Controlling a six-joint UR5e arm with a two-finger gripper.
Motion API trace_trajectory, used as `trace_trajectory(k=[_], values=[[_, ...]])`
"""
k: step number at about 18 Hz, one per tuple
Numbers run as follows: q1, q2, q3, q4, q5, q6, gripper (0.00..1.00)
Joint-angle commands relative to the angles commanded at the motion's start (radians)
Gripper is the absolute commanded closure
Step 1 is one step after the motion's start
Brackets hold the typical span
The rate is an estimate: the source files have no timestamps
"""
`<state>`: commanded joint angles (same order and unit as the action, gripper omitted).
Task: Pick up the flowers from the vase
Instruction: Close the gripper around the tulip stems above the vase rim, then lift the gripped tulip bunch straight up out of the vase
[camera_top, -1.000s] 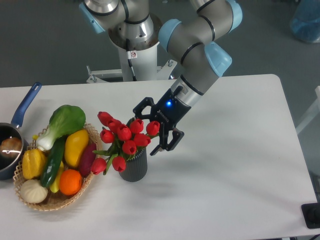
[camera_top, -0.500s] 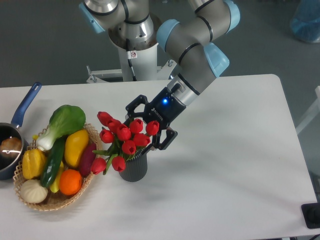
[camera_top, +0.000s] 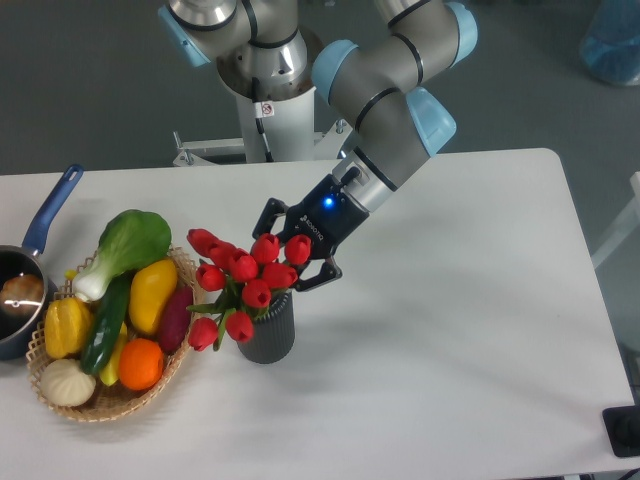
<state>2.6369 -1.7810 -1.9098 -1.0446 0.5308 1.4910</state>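
Note:
The flowers (camera_top: 243, 268), a bunch of red tulip buds with green leaves, stand in the short dark grey ribbed vase (camera_top: 266, 338) on the white table, just right of the basket. My gripper (camera_top: 296, 246) reaches down from the upper right into the right side of the bunch. One finger is behind the buds and the other in front, and they are closed in on the flowers just above the vase mouth. The stems are partly hidden by buds and fingers.
A wicker basket (camera_top: 180, 365) of fruit and vegetables sits just left of the vase. A blue-handled pot (camera_top: 22, 300) is at the far left edge. The robot base (camera_top: 270, 110) stands behind the table.
My gripper moved left into the bunch and its fingers narrowed around the buds. The flowers shifted slightly to the left. The vase stayed in place.

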Motion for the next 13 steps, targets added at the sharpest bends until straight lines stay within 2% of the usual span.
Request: trace_trajectory(k=[6, 13], values=[[0.009, 0.023, 0.003, 0.003, -0.006, -0.035, 1.00], [0.034, 0.086, 0.011, -0.003, -0.071, -0.104, 1.00]])
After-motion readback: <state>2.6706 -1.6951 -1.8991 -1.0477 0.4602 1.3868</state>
